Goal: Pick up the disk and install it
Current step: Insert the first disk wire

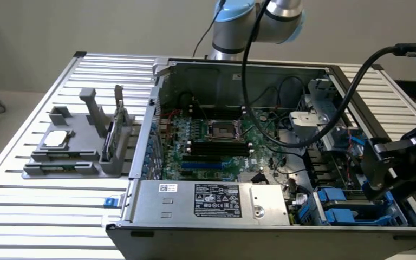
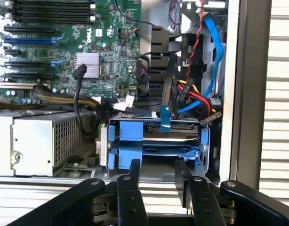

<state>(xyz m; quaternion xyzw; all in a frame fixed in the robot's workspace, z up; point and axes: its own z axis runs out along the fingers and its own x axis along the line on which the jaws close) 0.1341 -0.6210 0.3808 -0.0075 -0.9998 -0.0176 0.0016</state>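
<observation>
Exterior view, starting from its left:
- A slatted aluminium table carried a grey plastic fixture block.
- A small square silver chip lay on the block.
- A thin dark board stood on edge in one of the block's slots.

Middle:
- An open grey metal computer case lay on its side with the green motherboard exposed.
- A big grey labelled power-supply box sat along the case's near wall.

Toward the exterior view's right:
- The near corner of the case held a metal drive cage with 2 blue-framed positions.
- The disk, a flat silver-grey hard drive in a blue plastic carrier frame, sat inside this cage. Only its edge and frame showed; its label was hidden.
- A flat blue cable met its connector edge.
- A red, yellow and black wire bundle ran just beside it.

Far right:
- The black 2-fingered tool was just outside the cage's mouth.
- It was released, fingers spread apart with nothing between them, not touching the disk.
</observation>
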